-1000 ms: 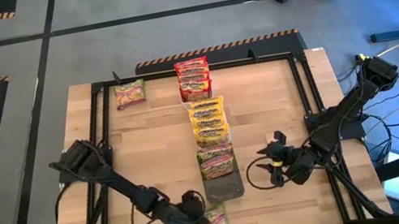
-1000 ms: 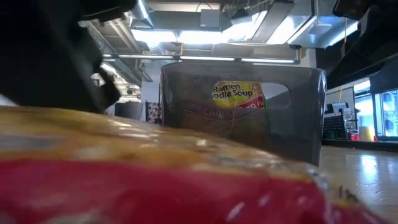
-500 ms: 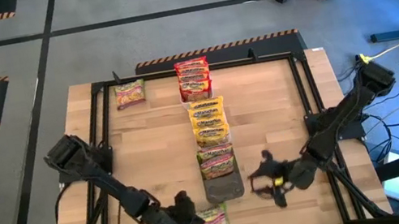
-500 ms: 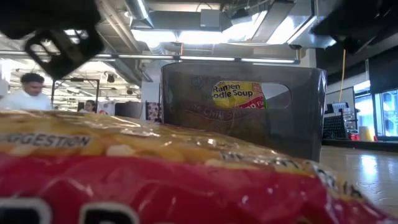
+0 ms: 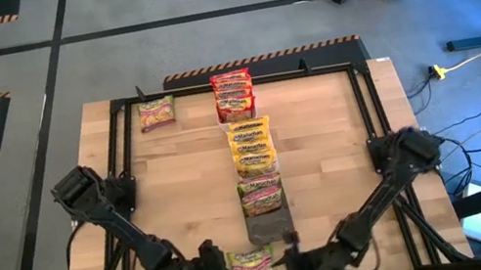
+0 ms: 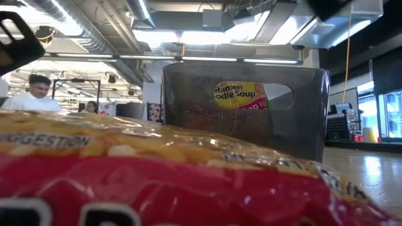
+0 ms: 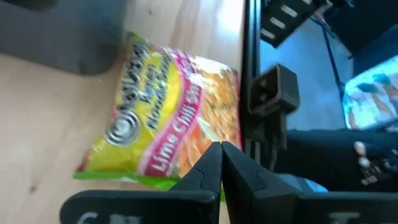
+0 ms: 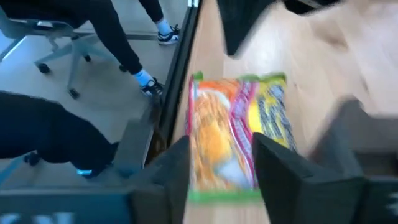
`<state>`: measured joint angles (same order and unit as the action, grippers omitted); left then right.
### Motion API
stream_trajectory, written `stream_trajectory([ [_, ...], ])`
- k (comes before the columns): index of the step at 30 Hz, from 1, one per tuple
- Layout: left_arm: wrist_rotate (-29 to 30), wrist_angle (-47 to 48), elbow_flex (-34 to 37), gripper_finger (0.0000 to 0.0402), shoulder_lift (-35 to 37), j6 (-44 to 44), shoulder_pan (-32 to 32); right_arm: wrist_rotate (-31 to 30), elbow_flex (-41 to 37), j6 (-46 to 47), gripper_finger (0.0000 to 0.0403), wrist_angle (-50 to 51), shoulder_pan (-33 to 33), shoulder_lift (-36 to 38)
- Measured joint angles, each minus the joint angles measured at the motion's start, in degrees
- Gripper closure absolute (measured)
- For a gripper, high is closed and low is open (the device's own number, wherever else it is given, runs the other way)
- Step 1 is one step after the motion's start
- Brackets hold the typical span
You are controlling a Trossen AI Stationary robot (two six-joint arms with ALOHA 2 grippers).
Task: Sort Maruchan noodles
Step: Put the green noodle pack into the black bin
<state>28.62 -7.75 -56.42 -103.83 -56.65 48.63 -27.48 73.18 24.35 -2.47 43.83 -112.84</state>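
A green-and-pink Maruchan noodles packet [image 5: 252,267] lies flat on the wood at the table's near edge; it fills the bottom of the low view [image 6: 157,176]. My left gripper [image 5: 212,264] is shut just to the packet's left, its tips [image 7: 221,152] over the packet's near corner [image 7: 205,149]. My right gripper [image 5: 293,263] is open just right of the packet; in its wrist view the packet [image 8: 233,134] shows between the two fingers [image 8: 177,168]. I see no touch by either. More packets sit in a row: green-and-pink [image 5: 261,194], yellow [image 5: 252,148], red [image 5: 233,94].
A dark tray [image 5: 269,224] stands just beyond the loose packet, and a packet shows through its wall opening [image 6: 242,94]. One green-and-pink packet [image 5: 156,112] lies at the far left. A black frame rail [image 5: 371,112] borders the table. People are in the room [image 6: 31,94].
My right gripper has swept from the table's right side toward the near edge and leftward, rolling as it went, up to the loose packet's right side. My left gripper has drawn back from the packet toward the table's left, staying shut. The packet has stayed about where it was.
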Motion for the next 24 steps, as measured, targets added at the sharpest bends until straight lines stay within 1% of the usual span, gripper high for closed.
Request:
stream_trajectory([
  [2,0.99,-0.08,0.0,0.04,-0.03,-0.02,0.19,0.36,3.34,-0.84,0.0283,-0.31,-0.92,-3.41],
  [5,0.33,-0.13,-0.02,0.04,-1.4,0.14,-0.17,0.41,6.75,-1.8,0.0334,-0.11,-2.3,-7.45],
  [9,-2.71,-0.04,0.0,0.04,-3.23,0.16,-0.95,0.17,8.75,-1.95,0.039,-0.67,-4.1,-11.1],
  [11,-1.66,-0.29,0.0,0.04,-3.37,0.16,-1.11,0.08,9.16,-2.1,0.0398,-0.85,-4.42,-12.27],
  [14,-0.13,-0.57,0.0,0.04,-3.39,0.2,-1.11,0.16,9.5,-1.85,0.0389,-0.73,-4.8,-13.3],
  [17,0.2,-1.09,0.0,0.04,-3.39,0.2,-1.11,0.63,9.39,-1.69,0.0388,1.06,-4.85,-13.99],
  [24,0.6,-2.73,0.0,0.04,-3.41,0.2,-1.11,1.54,9.54,-1.67,0.0401,4.01,-4.61,-13.63],
])
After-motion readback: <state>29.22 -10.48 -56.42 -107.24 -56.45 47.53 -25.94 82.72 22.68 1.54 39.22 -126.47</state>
